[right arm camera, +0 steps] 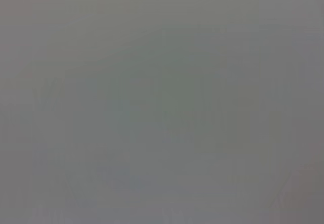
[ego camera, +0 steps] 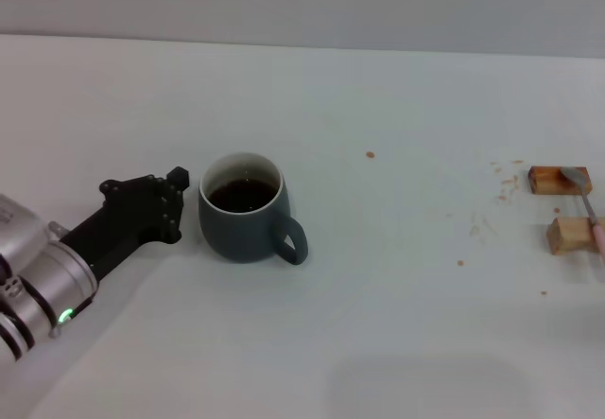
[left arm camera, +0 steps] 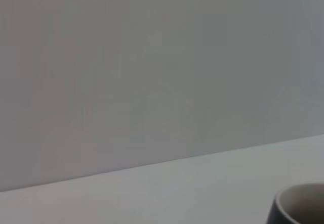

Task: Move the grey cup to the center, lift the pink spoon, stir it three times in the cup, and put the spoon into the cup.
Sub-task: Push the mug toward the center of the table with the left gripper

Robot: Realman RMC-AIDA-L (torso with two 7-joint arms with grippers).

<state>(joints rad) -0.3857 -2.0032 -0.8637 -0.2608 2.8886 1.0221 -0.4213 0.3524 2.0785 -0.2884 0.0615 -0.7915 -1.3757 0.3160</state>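
One arm in head view: the left arm, silver with a green light, enters from the lower-left corner, nearest the camera. Its black left gripper (ego camera: 175, 201) lies low over the table (ego camera: 378, 324), just beside the grey cup's left side; touching or a hair apart, cannot tell. It holds nothing, and the fingers are shut. Right arm and right gripper not in view anywhere.

One grey cup (ego camera: 248, 209), left of the table's centre, upright, loop handle turned toward the front-right. Inside: dark brown liquid, filled well below the pale inner rim. Left wrist view catches only a cut-off arc of the cup's rim (left arm camera: 301, 204) at the frame corner, plus table and wall.

Scattered orange-brown crumbs (ego camera: 492, 220) on the right half of the table, too small to count.

Two small wooden blocks (ego camera: 550, 180) at the far right edge, one behind the other. One pink spoon (ego camera: 588, 209) lies across both, metal bowl on the rear block, pink handle over the front block and cut off by the frame edge. Well apart from the cup.

Right wrist view: flat grey blur, nothing to make out.
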